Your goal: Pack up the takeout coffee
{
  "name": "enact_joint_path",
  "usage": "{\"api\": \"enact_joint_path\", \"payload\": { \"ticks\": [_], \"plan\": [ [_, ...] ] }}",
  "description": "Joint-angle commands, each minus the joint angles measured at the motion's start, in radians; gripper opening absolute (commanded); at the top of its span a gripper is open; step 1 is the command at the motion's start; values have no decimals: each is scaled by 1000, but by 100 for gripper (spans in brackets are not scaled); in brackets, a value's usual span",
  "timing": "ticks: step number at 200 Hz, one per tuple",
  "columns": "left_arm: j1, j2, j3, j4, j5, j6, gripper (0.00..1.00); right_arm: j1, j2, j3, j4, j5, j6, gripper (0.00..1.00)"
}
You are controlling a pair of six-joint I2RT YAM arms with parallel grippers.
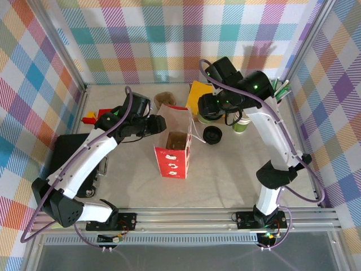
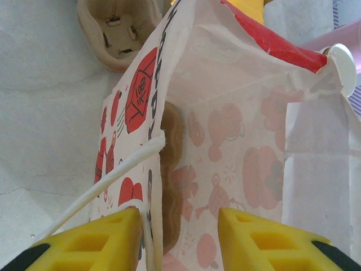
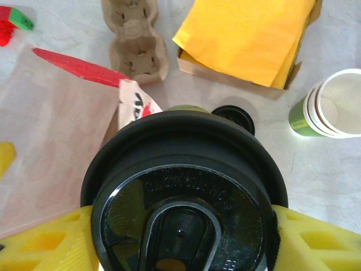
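The takeout coffee [image 3: 180, 186], a green cup under a black lid, sits between the yellow fingers of my right gripper [image 3: 180, 226], which is shut on it. In the top view that gripper [image 1: 207, 110] holds the cup [image 1: 204, 117] above the table, just right of the open red-and-white paper bag [image 1: 172, 161]. My left gripper [image 1: 162, 125] is at the bag's left rim. In its wrist view the jaws [image 2: 177, 217] stand open astride the bag's wall [image 2: 237, 141], one finger outside by the white handle, one inside. A brown carrier lies inside the bag.
A loose black lid [image 1: 212, 135] lies right of the bag, with stacked green cups [image 1: 241, 124] beyond it. Yellow napkins [image 1: 200, 90] and a brown pulp carrier [image 1: 164, 99] lie at the back. Straws [image 1: 280, 89] stand far right. A black block [image 1: 70, 149] sits left.
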Motion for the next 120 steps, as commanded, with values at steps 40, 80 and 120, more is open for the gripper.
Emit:
{"api": "enact_joint_path", "payload": {
  "ticks": [40,80,120],
  "plan": [
    [-11,-34,-25,31,9,-15,40,74,15,54,96,-71,11,63],
    [-14,-42,-33,34,9,-19,41,95,14,56,151,-87,12,62],
    [-15,-57,-35,37,18,-29,41,114,17,56,196,-126,20,62]
  ]
}}
